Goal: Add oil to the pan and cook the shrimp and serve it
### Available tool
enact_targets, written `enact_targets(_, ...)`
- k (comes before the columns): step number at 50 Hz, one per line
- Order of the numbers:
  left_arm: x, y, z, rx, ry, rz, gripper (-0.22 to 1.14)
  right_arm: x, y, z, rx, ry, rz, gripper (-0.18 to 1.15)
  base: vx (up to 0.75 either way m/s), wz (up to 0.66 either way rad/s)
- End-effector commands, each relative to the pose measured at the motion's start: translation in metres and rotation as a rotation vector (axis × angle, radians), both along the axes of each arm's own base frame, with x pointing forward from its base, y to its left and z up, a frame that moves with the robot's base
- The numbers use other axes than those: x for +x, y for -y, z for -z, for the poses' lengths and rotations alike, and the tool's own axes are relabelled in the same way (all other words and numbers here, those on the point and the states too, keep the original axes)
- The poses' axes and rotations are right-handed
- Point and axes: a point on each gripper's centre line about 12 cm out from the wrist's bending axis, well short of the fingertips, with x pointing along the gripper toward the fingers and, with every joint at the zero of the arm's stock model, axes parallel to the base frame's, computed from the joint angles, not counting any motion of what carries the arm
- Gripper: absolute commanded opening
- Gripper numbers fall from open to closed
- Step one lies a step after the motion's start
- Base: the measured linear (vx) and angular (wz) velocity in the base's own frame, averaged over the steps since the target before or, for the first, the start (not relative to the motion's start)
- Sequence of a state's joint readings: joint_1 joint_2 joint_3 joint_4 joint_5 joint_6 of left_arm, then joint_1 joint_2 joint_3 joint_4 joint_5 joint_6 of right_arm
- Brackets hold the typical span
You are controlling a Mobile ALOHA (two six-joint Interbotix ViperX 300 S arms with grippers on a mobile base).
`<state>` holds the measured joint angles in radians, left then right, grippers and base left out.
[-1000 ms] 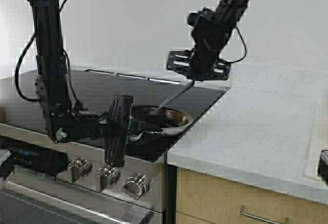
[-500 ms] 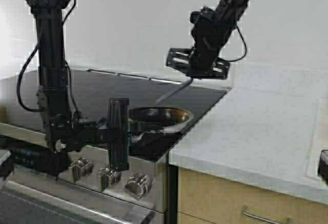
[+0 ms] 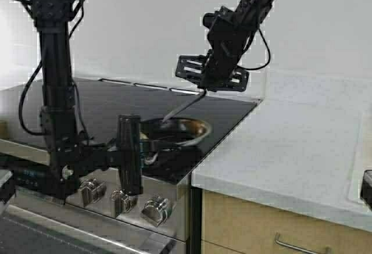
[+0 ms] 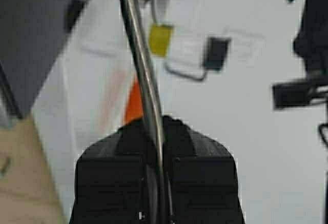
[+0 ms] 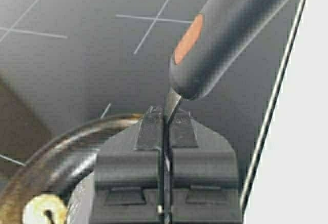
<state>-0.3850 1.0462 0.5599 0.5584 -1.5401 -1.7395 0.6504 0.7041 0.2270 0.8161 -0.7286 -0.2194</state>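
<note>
The pan sits at the stove's front right corner, steel outside and dark inside. My left gripper is shut on its steel handle, low by the stove's front edge. My right gripper hangs above the pan, shut on the thin metal shank of a spatula with a grey handle. The spatula slants down into the pan. A small pale piece inside the pan rim looks like the shrimp. The oil is not clearly seen; only a blurred yellow patch shows far off.
The black glass cooktop has knobs along its front. A pale stone counter runs to the right over a wooden drawer. A blurred orange shape lies on the counter beyond the pan handle.
Both arms have shifted left. The pan has slid a little left with the left gripper, whose body turned from tilted to upright. The spatula followed, still dipping into the pan.
</note>
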Motion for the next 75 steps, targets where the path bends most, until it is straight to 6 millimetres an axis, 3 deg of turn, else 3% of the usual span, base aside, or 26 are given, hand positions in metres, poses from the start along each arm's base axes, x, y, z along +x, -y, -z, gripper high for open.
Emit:
enact_targets(1,0.010,-0.005,-0.010,-0.061,0.054,-0.021,0.03,0.001,-0.003,-0.035,0.034,0.064,-0.001,0.08,0.00,0.00)
enact_targets(18,0.026,-0.029,-0.010,0.017,0.054,-0.089,0.03,-0.025,0.023,-0.049,0.061,0.070,0.056,0.08,0.00,0.00)
enact_targets(27,0.016,-0.021,-0.015,0.120,0.093,-0.007,0.03,-0.040,0.037,-0.052,0.092,0.078,0.088,0.08,0.00,0.00)
enact_targets(34,0.021,-0.031,-0.015,0.218,0.086,-0.049,0.03,-0.046,0.042,-0.051,0.099,0.070,0.096,0.08,0.00,0.00)
enact_targets(75,0.024,-0.031,-0.001,0.056,0.011,-0.047,0.07,-0.068,0.048,-0.060,0.091,0.060,0.079,0.08,0.00,0.00)
